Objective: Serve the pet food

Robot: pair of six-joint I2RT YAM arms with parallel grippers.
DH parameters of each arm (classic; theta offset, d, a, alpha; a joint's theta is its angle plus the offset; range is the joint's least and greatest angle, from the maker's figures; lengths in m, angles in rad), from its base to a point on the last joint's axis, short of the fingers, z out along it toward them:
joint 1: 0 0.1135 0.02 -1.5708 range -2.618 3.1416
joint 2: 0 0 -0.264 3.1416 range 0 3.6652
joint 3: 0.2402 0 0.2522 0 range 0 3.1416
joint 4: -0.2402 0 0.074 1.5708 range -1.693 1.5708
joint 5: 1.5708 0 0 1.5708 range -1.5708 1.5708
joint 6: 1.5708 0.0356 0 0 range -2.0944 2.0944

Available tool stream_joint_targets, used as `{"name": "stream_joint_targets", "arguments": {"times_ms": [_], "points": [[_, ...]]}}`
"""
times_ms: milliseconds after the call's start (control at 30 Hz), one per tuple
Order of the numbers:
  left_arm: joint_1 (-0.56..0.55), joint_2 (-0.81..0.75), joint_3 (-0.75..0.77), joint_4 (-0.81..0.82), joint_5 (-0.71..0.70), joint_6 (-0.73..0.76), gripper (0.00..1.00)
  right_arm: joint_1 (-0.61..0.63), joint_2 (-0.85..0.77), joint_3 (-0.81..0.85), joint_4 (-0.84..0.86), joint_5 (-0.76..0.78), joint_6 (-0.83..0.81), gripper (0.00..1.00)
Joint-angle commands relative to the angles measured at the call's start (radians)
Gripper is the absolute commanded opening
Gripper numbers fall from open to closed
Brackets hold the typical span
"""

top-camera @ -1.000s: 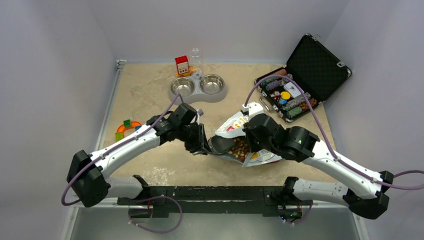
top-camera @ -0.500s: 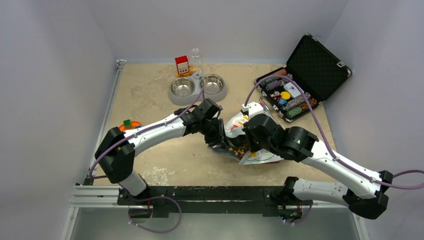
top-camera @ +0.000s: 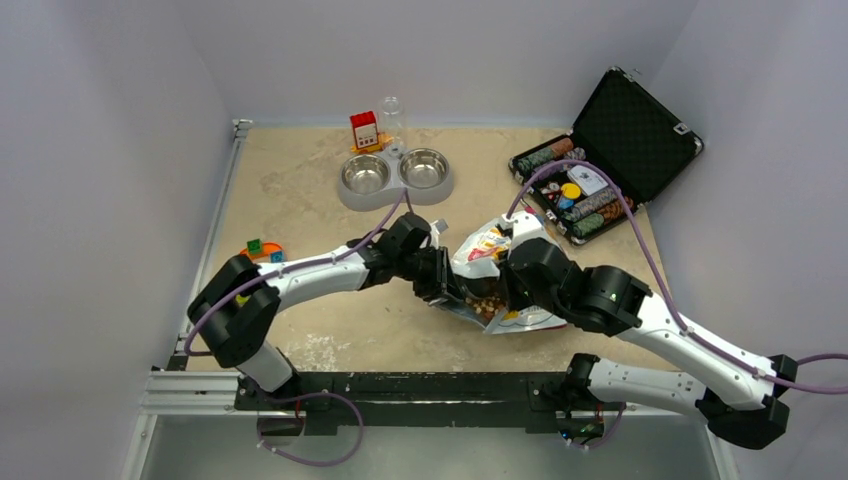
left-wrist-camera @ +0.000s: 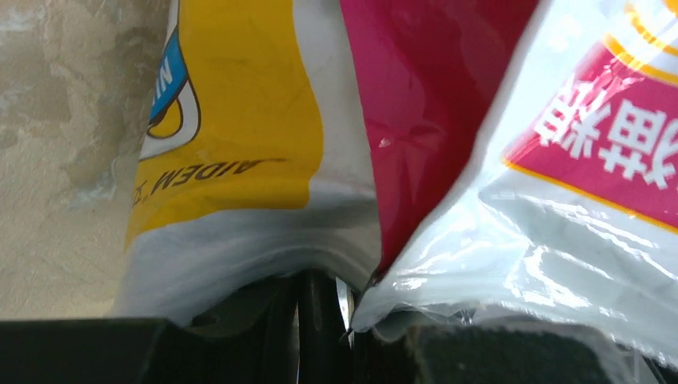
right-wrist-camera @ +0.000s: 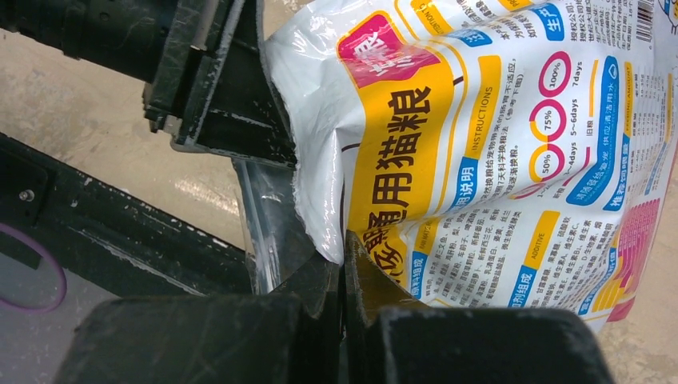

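The white-and-yellow printed bag (top-camera: 480,245) lies mid-table with its mouth held open. Brown kibble (top-camera: 484,296) shows inside the mouth. My left gripper (top-camera: 440,280) is at the left lip of the mouth. In the left wrist view its jaws (left-wrist-camera: 320,320) are closed on the handle of a dark scoop. My right gripper (top-camera: 508,290) is at the right lip, and in the right wrist view (right-wrist-camera: 344,280) it is shut on the bag's edge (right-wrist-camera: 480,160). The left gripper's body also shows there (right-wrist-camera: 216,80). The scoop is in the bag's mouth.
A double steel bowl stand (top-camera: 395,192) sits at the back centre, with a red-and-white box (top-camera: 364,130) and a clear bottle (top-camera: 392,115) behind it. An open black case (top-camera: 630,120) of poker chips (top-camera: 580,205) is at the back right. Toy blocks (top-camera: 262,250) lie at the left.
My left arm has swung right and its gripper has gone lower with the scoop. The right gripper and the bag have barely moved.
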Motion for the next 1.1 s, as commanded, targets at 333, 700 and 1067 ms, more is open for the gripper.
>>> {"name": "stream_joint_targets", "arguments": {"times_ms": [333,700,1067], "points": [[-0.001,0.095,-0.051,0.489,0.052,-0.057,0.00,0.011,-0.055,0.044,0.028,0.021,0.072,0.00],[0.084,0.012,-0.342,0.998,0.213,-0.259,0.00,0.010,-0.138,-0.029,0.003,0.069,0.107,0.00],[0.112,-0.133,-0.399,0.775,0.365,-0.242,0.00,-0.014,-0.088,0.031,-0.021,0.099,0.081,0.00]]}}
